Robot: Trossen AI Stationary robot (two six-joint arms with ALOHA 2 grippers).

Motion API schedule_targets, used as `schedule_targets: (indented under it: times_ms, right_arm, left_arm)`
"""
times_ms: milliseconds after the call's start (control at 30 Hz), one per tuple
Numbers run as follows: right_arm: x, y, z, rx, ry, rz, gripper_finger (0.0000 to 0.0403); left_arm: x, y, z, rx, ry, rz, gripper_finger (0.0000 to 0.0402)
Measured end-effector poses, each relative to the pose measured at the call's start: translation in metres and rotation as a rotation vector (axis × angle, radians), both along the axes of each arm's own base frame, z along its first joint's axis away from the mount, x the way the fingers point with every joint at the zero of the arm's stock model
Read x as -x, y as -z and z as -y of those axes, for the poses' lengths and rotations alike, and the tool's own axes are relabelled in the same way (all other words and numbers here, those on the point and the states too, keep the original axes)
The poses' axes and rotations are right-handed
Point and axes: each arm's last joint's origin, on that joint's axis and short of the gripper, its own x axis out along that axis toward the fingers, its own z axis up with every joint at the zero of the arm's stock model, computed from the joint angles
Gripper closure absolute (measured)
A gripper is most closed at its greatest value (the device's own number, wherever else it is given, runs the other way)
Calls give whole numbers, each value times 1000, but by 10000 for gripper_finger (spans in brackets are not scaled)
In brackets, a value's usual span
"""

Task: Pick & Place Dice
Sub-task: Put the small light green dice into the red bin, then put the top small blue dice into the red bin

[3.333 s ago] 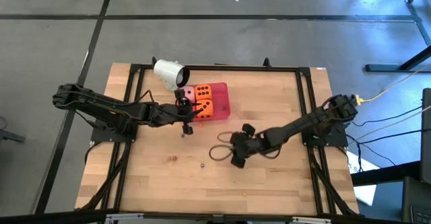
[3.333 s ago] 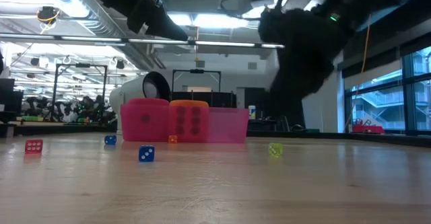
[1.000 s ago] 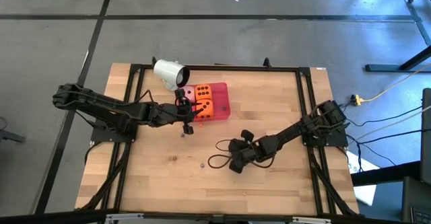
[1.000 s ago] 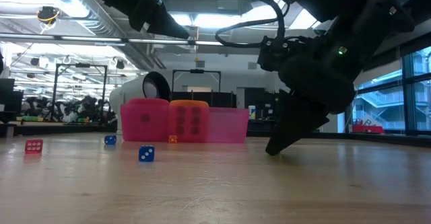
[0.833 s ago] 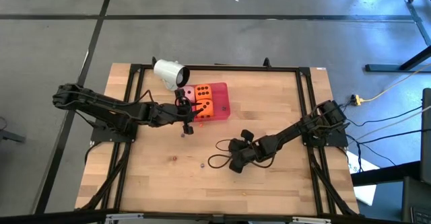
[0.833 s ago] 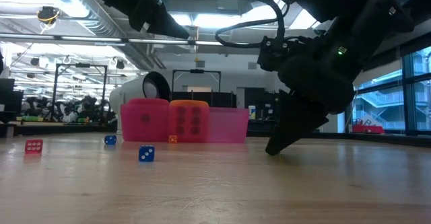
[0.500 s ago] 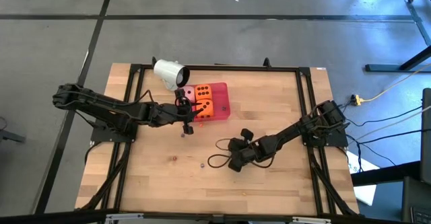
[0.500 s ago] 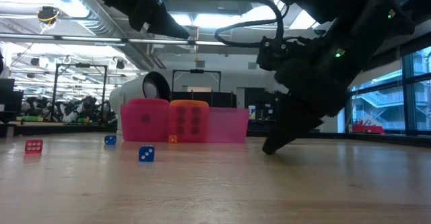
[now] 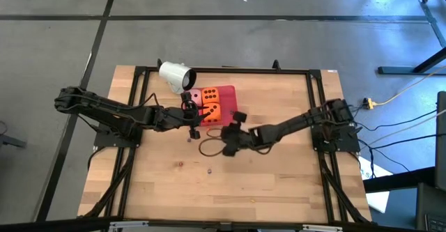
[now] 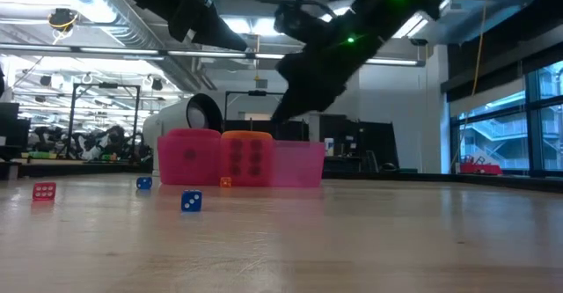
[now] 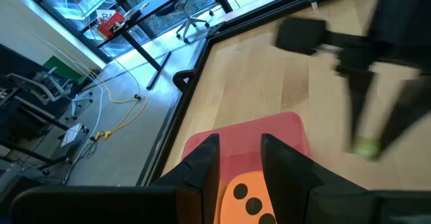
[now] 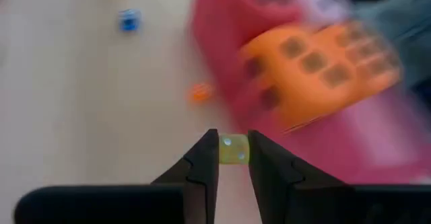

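My right claw [image 12: 234, 158] is clamped on a small yellow-green die [image 12: 234, 149], held in the air near the middle of the bench [image 9: 293, 169], just beside the red tray [image 9: 228, 105]. An orange die [image 12: 316, 76] sits in the tray just ahead of it. My left claw [image 11: 239, 163] hangs over the tray's other side, fingers slightly apart, nothing between them.

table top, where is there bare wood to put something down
The table is bare along its near edge and on the right side, beyond the right gripper. It is crowded at the far left, where the red tray, white cup and left gripper cluster. Small dice dot the wood near the tray.
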Motion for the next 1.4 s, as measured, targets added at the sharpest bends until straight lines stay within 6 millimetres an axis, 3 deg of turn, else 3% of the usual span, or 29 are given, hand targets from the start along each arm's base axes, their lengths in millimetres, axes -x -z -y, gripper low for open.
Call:
schedule_targets:
  times_ms: [100, 267, 567, 700, 833, 1200, 1400]
  right_arm:
    - [-5, -7, 16, 141, 47, -17, 331]
    - [-12, -13, 47, 222, 88, -56, 331]
    - [-16, -12, 106, 6, 74, -52, 330]
    - [-16, -11, 120, -90, 20, -47, 329]
    - [-14, -11, 134, -92, 77, -37, 312]
    - [-11, -4, 154, -138, 162, -40, 202]
    - [-11, -1, 154, -141, 158, -48, 169]
  left_arm:
    - [0, 0, 0, -1, 0, -1, 297]
    - [0, 0, 0, -3, 1, -2, 299]
    - [0, 0, 0, -4, 1, -3, 299]
    - [0, 0, 0, -4, 1, -3, 297]
    - [0, 0, 0, -4, 1, -3, 299]
    - [0, 0, 0, -3, 1, -3, 299]
    - [0, 0, 0, -3, 1, -3, 297]
